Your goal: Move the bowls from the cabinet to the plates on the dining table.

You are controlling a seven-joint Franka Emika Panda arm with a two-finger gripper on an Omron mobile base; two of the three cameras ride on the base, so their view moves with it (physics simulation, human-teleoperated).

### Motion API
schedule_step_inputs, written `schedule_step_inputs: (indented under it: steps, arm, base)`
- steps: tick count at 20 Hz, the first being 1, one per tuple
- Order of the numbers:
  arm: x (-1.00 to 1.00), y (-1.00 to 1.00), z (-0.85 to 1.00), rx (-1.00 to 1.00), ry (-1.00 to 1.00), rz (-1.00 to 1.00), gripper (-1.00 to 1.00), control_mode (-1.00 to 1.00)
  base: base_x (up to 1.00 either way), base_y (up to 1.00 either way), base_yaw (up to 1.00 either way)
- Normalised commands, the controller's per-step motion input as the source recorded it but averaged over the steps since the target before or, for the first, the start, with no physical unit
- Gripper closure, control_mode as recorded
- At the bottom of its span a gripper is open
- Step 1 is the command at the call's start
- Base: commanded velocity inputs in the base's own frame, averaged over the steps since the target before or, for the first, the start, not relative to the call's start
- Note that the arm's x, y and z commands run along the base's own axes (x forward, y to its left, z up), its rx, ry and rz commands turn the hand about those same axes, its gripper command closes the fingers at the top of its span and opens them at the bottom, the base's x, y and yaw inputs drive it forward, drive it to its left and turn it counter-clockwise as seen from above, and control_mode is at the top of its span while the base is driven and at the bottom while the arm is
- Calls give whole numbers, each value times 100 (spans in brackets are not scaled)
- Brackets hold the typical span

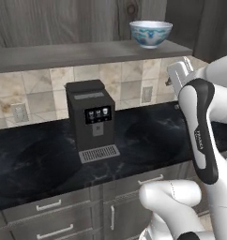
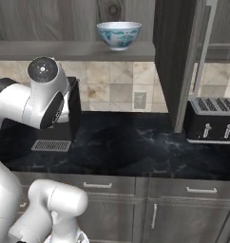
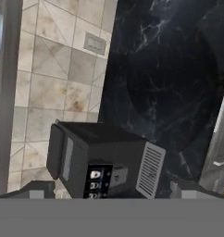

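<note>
A white bowl with a blue pattern stands on the bottom shelf of the open cabinet, near the shelf's right end. The cabinet's door hangs open on the right. My gripper is open with nothing between its fingertips. It points down at the worktop and the coffee machine, well below the bowl and apart from it. The plates and the dining table are out of view.
A dark coffee machine stands on the black marble worktop under the shelf. A black toaster sits at the right. Grey drawers run below, and a tiled wall with sockets lies behind.
</note>
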Motion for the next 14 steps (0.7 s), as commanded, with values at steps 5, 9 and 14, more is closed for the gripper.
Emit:
schedule_step_inputs:
  steps: [5, 9, 14]
  arm:
    - [0, 0, 0, 0, 0, 0, -100, 100]
    - [0, 0, 0, 0, 0, 0, -100, 100]
    - [0, 0, 0, 0, 0, 0, -100, 100]
  base:
    - [40, 12, -2]
    - [28, 4, -3]
    - [50, 19, -2]
